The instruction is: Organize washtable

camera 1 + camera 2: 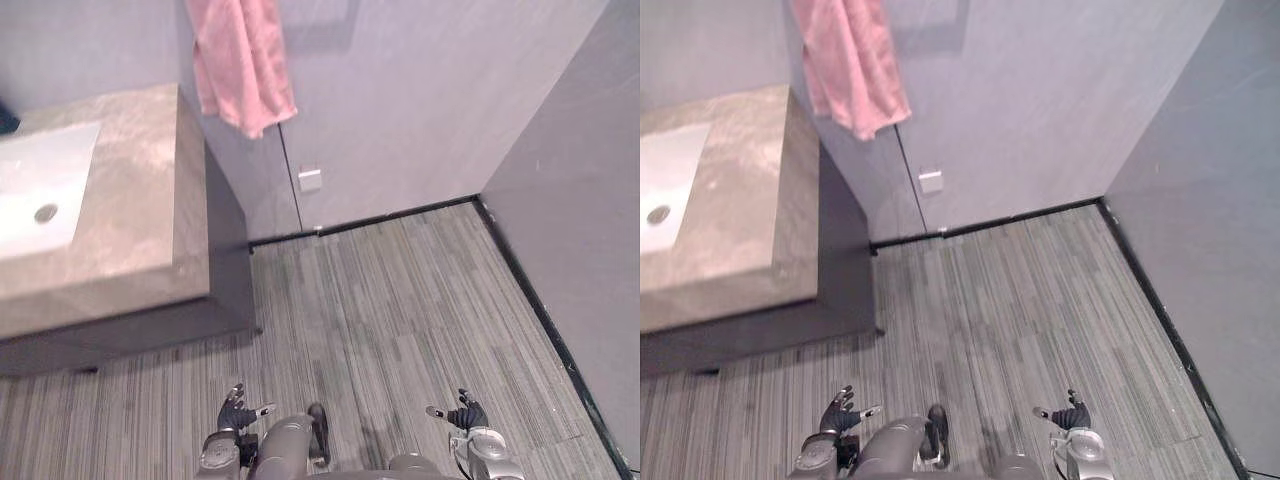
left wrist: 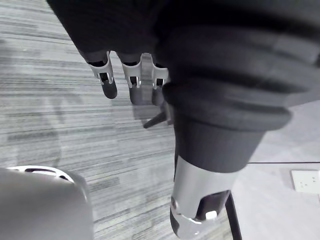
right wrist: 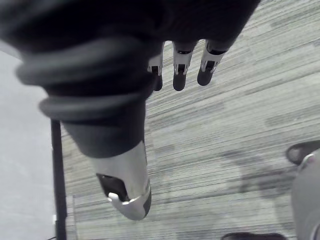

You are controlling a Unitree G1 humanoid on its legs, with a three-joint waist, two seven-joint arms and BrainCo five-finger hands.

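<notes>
Pink towel hangs beside the stone tabletop; we hold our left hand and right hand spread, empty, above the floor.

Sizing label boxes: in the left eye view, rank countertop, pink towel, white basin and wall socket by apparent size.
1. countertop
2. pink towel and white basin: about alike, both cut off by the frame
3. wall socket

Lower left of the left eye view, there's the left hand: silver fingers with black tips, a dark cover over its back, a rounded silver-grey wrist behind. Lower right, the right hand matches it. In the left wrist view, the dark ribbed cover bulges in thick black folds, and the silver thumb carries a dark pad.
</notes>
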